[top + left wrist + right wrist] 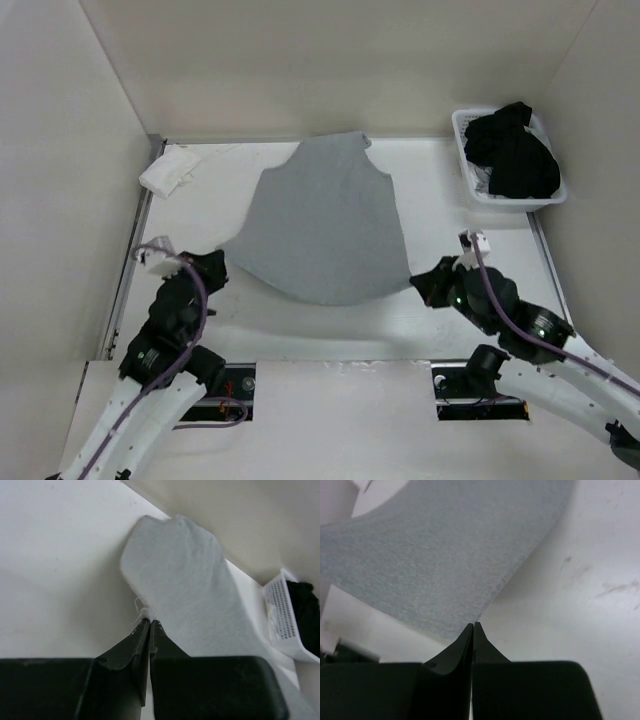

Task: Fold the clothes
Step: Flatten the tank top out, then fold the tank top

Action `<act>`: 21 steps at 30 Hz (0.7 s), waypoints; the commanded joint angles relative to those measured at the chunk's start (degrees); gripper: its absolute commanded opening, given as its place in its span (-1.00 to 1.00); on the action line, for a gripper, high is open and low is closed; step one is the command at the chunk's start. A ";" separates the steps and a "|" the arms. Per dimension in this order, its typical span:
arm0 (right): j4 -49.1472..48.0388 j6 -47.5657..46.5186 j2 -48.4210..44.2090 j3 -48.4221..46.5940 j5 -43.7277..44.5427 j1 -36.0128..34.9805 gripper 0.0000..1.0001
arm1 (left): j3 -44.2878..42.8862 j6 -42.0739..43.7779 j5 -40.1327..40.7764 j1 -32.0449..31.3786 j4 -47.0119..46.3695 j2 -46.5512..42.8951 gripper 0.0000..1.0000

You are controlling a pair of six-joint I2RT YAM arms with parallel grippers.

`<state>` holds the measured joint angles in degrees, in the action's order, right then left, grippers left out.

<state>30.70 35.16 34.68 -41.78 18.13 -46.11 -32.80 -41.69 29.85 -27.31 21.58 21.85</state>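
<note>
From above, the grey tank top (320,225) is spread out over the middle of the worktop (430,215), neck and straps toward the far wall, its wide hem lifted and curving toward the near edge. The left end effector (212,266) sits at the near-left hem corner and the right end effector (418,285) at the near-right one. Holding both corners likely lets the hem be carried over evenly for a first fold. A folded white cloth (170,170) lies at the far left just beside the shirt. A basket (465,165) of black clothes (515,150) stands at the far right, near enough to crowd a wide swing.

In the left wrist view, the left end effector (149,621) is closed on a small nub of the tank top (185,580) at its corner, with loose threads showing. The grip is thin and could slip. The basket (282,615) shows at the right.

In the right wrist view, the right end effector (473,626) is closed, and the tank top (435,555) narrows to its corner at the tips, so it appears pinched there. Bare, scuffed worktop (570,605) lies to the right, with nothing in the way.
</note>
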 commanded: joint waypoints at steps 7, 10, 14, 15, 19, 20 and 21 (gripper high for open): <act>23.52 30.73 -13.06 3.99 14.73 -31.68 -1.00 | -4.12 -14.02 1.89 -5.25 30.17 -15.87 -1.00; 23.27 34.10 -9.03 3.99 18.42 -38.90 -1.00 | -3.59 -15.00 1.97 -4.03 30.45 -15.35 -1.00; 15.83 23.17 -0.59 0.83 20.90 -31.24 -0.99 | -2.36 -12.46 3.55 -2.09 20.73 -7.90 -0.99; 11.45 17.63 1.25 0.47 18.63 -25.19 -0.99 | -2.27 -11.40 4.07 -1.83 17.30 -5.17 -0.99; -12.28 0.46 9.50 1.09 -1.64 1.09 -1.00 | -4.98 -5.00 3.82 1.33 -4.74 14.75 -0.99; -16.33 -0.69 13.19 0.22 -6.83 7.50 -1.00 | -6.65 -4.28 2.86 2.65 -9.06 19.85 -0.99; -20.20 -1.40 17.49 -1.01 -10.97 12.61 -1.00 | -8.93 -3.84 1.28 4.22 -12.50 24.86 -0.99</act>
<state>30.15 44.38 45.56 -39.03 21.32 -44.03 -36.80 -49.91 32.62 -25.89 28.36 36.91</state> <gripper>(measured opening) 0.005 0.014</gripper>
